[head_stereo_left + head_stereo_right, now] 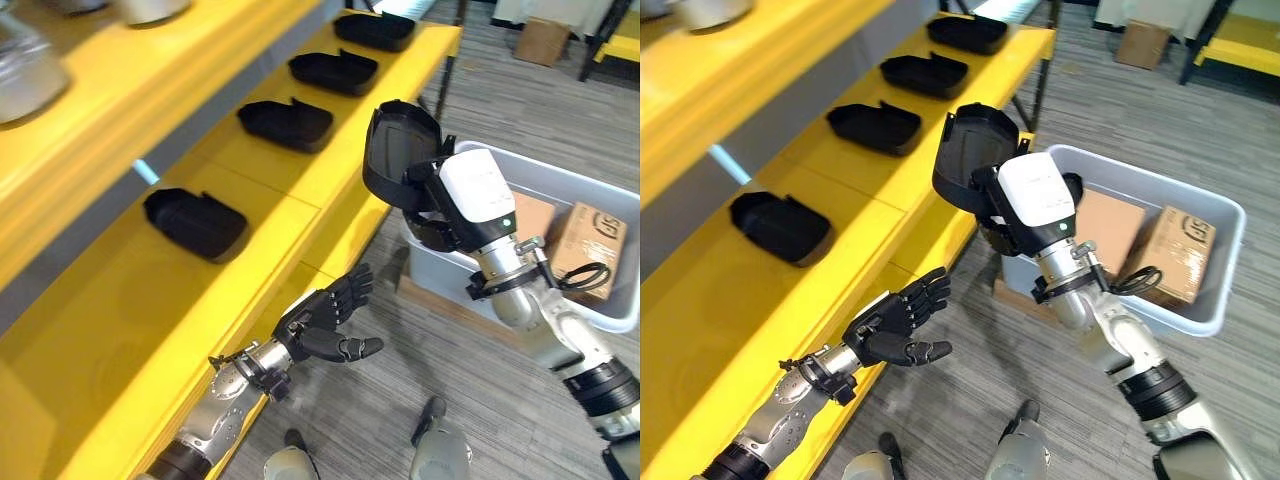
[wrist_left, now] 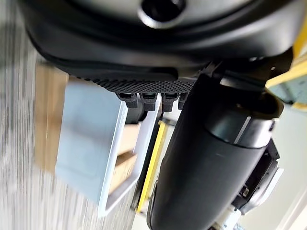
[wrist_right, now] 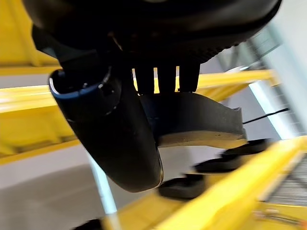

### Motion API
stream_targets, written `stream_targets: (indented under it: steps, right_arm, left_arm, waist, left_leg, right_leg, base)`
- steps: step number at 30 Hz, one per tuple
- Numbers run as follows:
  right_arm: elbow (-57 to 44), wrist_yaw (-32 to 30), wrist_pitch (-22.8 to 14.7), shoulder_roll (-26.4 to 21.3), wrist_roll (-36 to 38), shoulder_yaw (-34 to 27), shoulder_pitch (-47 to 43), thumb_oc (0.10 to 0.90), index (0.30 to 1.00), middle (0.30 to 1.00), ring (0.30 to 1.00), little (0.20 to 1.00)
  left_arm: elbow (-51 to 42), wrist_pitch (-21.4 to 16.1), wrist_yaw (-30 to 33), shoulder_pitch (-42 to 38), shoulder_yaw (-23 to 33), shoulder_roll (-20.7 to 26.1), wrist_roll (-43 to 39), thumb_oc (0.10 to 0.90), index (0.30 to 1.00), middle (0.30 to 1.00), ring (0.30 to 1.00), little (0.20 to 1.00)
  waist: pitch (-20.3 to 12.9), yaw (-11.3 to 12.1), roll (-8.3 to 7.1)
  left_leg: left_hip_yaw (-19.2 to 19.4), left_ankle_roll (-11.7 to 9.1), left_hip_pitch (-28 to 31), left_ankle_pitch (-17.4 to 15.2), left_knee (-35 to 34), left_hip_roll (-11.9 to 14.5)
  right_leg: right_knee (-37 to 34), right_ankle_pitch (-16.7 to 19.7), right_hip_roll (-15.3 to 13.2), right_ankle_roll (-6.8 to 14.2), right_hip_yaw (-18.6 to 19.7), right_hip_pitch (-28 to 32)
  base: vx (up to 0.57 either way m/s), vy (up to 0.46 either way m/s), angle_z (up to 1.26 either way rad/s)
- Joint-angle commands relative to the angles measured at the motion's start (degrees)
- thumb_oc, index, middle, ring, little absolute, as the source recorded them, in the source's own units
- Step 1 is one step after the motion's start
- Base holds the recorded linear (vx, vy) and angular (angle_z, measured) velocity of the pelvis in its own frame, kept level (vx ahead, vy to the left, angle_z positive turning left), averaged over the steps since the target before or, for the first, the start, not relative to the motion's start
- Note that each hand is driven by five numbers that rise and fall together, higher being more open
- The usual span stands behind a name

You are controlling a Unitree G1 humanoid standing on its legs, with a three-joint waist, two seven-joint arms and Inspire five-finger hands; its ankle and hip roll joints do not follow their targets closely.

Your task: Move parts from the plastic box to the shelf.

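black part [image 1: 398, 150] in right hand [image 1: 440, 205] beside shelf [image 1: 300, 215]

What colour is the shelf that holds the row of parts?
Bright yellow; the shelf shows best in the left eye view.

A black plastic part shaped like a shallow shell [image 1: 975, 150] is held up in the air by the right hand [image 1: 1025, 215], tipped on its side, just above the front edge of the long yellow shelf [image 1: 250, 250]. Four more black shell parts [image 1: 195, 222] lie in a row on the shelf, apart from each other. The grey plastic box [image 1: 1215, 300] sits on a brown cardboard box near the shelf.
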Motion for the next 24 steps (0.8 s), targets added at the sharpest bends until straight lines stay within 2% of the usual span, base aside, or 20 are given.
stream_targets:
  steps: [1,2,3,5,7,8,11,13,14,16,20,21,22,23,24]
  right_arm:
    - [-8.1,-6.8,0.0,-2.9,1.3,-3.4,-6.9,0.400,0.300,0.300,0.300,0.300]
    - [-8.6,-6.7,0.1,-3.1,1.6,-3.9,-6.1,0.400,0.300,0.300,0.300,0.300]
    - [-10.1,-7.0,0.8,-3.8,2.2,-5.0,-4.6,0.400,0.300,0.300,0.300,0.300]
    - [-12.5,-8.9,1.8,-5.6,1.5,-8.5,0.3,0.400,0.300,0.300,0.300,0.300]
    - [-13.5,-9.7,-0.3,-6.7,1.6,-10.4,2.5,0.400,0.300,0.300,0.300,0.300]
    - [-13.8,-9.7,-1.8,-6.9,1.0,-10.6,2.5,0.400,0.300,0.300,0.300,0.300]
    - [-13.6,-8.7,-2.3,-6.6,0.7,-8.8,-0.9,0.400,0.300,0.300,0.300,0.300]
    - [-13.9,-7.8,-2.4,-6.8,1.4,-7.9,-2.8,0.400,0.300,0.300,0.300,0.300]
    - [-13.9,-7.7,-2.2,-6.8,0.9,-7.3,-3.5,0.400,0.300,0.300,0.300,0.300]
    - [-13.5,-7.7,-1.7,-6.6,0.2,-7.1,-3.7,0.400,0.300,0.300,0.300,0.300]
    - [-13.5,-8.5,-2.6,-4.9,-1.5,-7.6,-2.3,0.400,0.300,0.300,0.300,0.300]
    - [-13.7,-8.2,-3.0,-3.8,-1.8,-7.5,-2.3,0.400,0.300,0.300,0.300,0.300]
    - [-13.7,-7.2,-3.9,-2.5,-1.4,-6.7,-3.2,0.400,0.300,0.300,0.300,0.300]
    - [-13.8,-7.1,-3.8,-2.4,-1.2,-6.5,-3.3,0.400,0.300,0.300,0.300,0.300]
    - [-14.5,-6.5,-3.5,-2.2,-1.1,-5.8,-3.6,0.400,0.300,0.300,0.300,0.300]
  left_arm:
    - [-9.1,-3.3,-0.8,1.7,2.6,1.0,0.6,0.900,1.000,1.000,1.000,1.000]
    - [-9.3,-3.3,-1.1,2.2,2.9,1.3,0.7,0.900,1.000,1.000,1.000,1.000]
    - [-10.0,-3.1,-2.0,3.0,3.6,1.8,0.6,0.900,1.000,1.000,1.000,1.000]
    - [-11.5,-2.9,-4.4,3.1,2.7,3.2,1.4,0.900,1.000,1.000,1.000,1.000]
    - [-12.3,-3.0,-3.6,2.9,2.8,3.9,1.0,0.900,1.000,1.000,1.000,1.000]
    - [-12.5,-3.8,-2.2,2.8,3.2,4.1,1.2,0.900,1.000,1.000,1.000,1.000]
    - [-13.4,-4.7,-0.7,3.2,4.9,4.0,0.9,0.900,1.000,1.000,1.000,1.000]
    - [-14.1,-6.8,0.5,4.4,6.1,4.0,1.7,0.900,1.000,1.000,1.000,1.000]
    - [-14.2,-9.6,2.8,4.8,6.8,4.1,3.7,0.900,1.000,1.000,1.000,1.000]
    - [-13.8,-11.4,4.6,4.7,7.9,4.3,3.9,0.900,1.000,1.000,1.000,1.000]
    - [-13.1,-11.4,3.7,5.1,9.4,3.8,5.2,0.900,1.000,1.000,1.000,1.000]
    - [-13.4,-10.8,3.6,5.4,9.6,3.4,5.8,0.900,1.000,1.000,1.000,1.000]
    - [-14.0,-10.0,5.2,6.3,9.9,3.1,7.0,0.900,1.000,1.000,1.000,1.000]
    - [-14.0,-9.9,5.3,6.5,9.9,3.1,7.0,0.900,1.000,1.000,1.000,1.000]
    - [-13.8,-10.1,5.8,7.0,9.9,3.0,7.0,0.900,1.000,1.000,1.000,1.000]
  waist:
    - [-6.8,0.6,0.37]
    - [-7.2,0.7,0.19]
    - [-7.8,0.5,0.01]
    - [-8.8,-0.8,-0.57]
    - [-9.4,-0.7,-1.02]
    - [-9.5,-0.3,-1.23]
    - [-9.7,1.8,-1.77]
    - [-9.8,3.3,-2.41]
    - [-9.7,4.0,-2.67]
    - [-9.7,4.9,-3.10]
    - [-9.4,5.8,-3.60]
    - [-9.2,6.4,-3.93]
    - [-8.7,7.2,-3.90]
    - [-8.7,7.3,-3.87]
    - [-8.8,7.3,-3.68]
  left_leg:
    - [0.0,1.8,1.5,3.3,-4.4,3.6]
    - [-0.4,1.9,1.3,3.3,-4.7,3.2]
    - [-2.1,2.3,1.1,3.4,-5.8,2.3]
    - [-8.7,3.5,-0.5,3.1,-6.9,0.1]
    - [-10.6,3.9,-1.6,2.9,-6.6,-0.8]
    - [-10.9,3.9,-1.9,2.7,-6.3,-1.2]
    - [-10.0,3.7,-1.9,2.2,-5.7,-1.5]
    - [-9.1,3.9,-2.5,1.3,-4.2,-2.3]
    - [-8.9,4.2,-2.9,0.7,-3.2,-2.9]
    - [-9.0,5.1,-3.7,-0.3,-1.7,-4.0]
    - [-8.7,6.7,-3.5,-1.2,-0.9,-5.3]
    - [-7.6,7.3,-2.8,-1.7,-0.9,-5.8]
    - [-5.4,7.8,-1.0,-2.1,-1.9,-5.7]
    - [-5.1,7.9,-0.7,-2.0,-2.2,-5.8]
    - [-4.7,8.4,0.0,-1.6,-4.0,-6.2]
  right_leg:
    - [1.2,-4.0,1.0,3.6,1.9,4.8]
    - [0.4,-3.7,1.2,3.8,2.5,5.2]
    - [-0.5,-4.0,2.2,4.0,5.0,5.5]
    - [-0.7,-7.0,5.9,4.1,14.3,5.1]
    - [-1.1,-7.7,6.9,4.3,16.0,5.3]
    - [-1.4,-7.7,6.8,4.4,15.7,5.6]
    - [-3.9,-6.1,5.2,5.2,13.3,7.0]
    - [-6.1,-4.1,3.4,5.9,11.4,8.2]
    - [-6.8,-2.9,2.3,6.1,10.7,8.7]
    - [-7.0,-1.6,0.9,6.2,10.0,9.2]
    - [-4.5,0.7,-0.3,5.4,8.7,8.6]
    - [-2.1,2.5,-0.8,5.5,6.6,7.8]
    - [1.5,2.4,-0.4,5.7,3.6,7.0]
    - [2.0,1.8,0.1,5.6,3.4,6.9]
    - [3.6,-1.5,3.4,4.7,2.8,6.5]
  base:
    - [-0.06,0.178,0.76]
    - [-0.06,0.172,0.68]
    - [0.00,0.157,0.76]
    - [0.03,0.162,0.96]
    - [0.03,0.155,1.73]
    - [0.04,0.161,1.21]
    - [0.04,0.210,-0.02]
    - [-0.01,0.238,0.04]
    - [-0.05,0.275,-0.01]
    - [-0.04,0.261,0.02]
    - [-0.04,0.215,0.07]
    - [-0.02,0.300,-0.26]
    - [0.00,0.257,-0.52]
    - [0.01,0.247,-0.83]
    - [0.01,0.141,-0.81]
